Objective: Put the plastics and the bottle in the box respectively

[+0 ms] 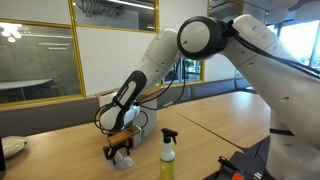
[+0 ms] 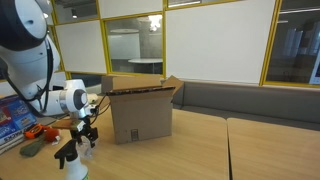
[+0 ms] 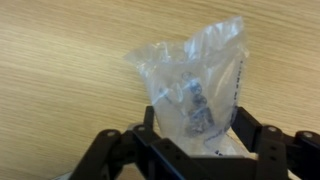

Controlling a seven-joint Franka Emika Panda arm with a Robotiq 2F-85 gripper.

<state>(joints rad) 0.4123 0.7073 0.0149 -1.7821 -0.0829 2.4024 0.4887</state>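
One clear plastic bag (image 3: 190, 70) sits between the fingers of the pincer (image 3: 197, 120) at the centre of the wrist view. Its long axis runs up the picture, away from the pincer's base. The fingers flank it on both sides, but whether they press it or merely bracket it cannot be told. The bag is crumpled and see-through, with small dark marks on it, and lies low over the wooden surface (image 3: 60, 60). In an exterior view the open box (image 2: 140, 112) stands to the right of the pincer, and the bottle (image 2: 72, 160) stands at lower left, just beside it.
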